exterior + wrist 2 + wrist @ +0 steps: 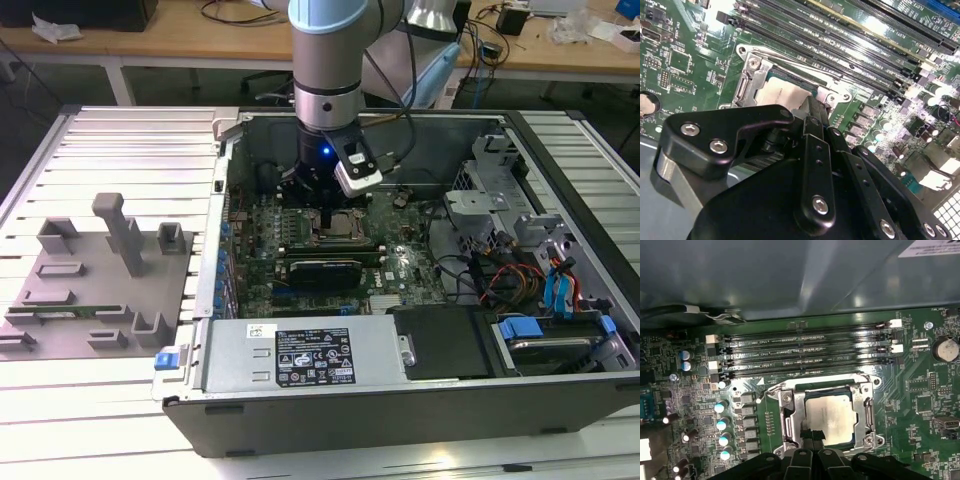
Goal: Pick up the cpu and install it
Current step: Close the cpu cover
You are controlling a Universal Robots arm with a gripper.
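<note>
- Inside the open computer case [400,425], the robot's gripper [329,222] hangs low over the motherboard [405,265], right above the processor socket.
- The cpu [832,416], a pale silver square, lies flat within the socket frame [788,415] in the first wrist view. It sits just beside the row of long memory slots [805,352].
- In the second wrist view the two black fingers [814,150] look drawn together. Their tips meet at the near edge of the chip, either touching it or a hair above it. They do not span the chip as a carrying grip would.
- The grey tray [60,335] sits outside the case at the exterior view's left, well apart from the arm. A thin green memory stick [62,313] lies on it.
- By this evidence the task is far along, with the chip off the tray and in its seat. It cannot be told whether the chip is fully bedded or whether the frame's metal clamp is latched over it. The arm has not cleared the socket, so the install cannot be called finished.
</note>
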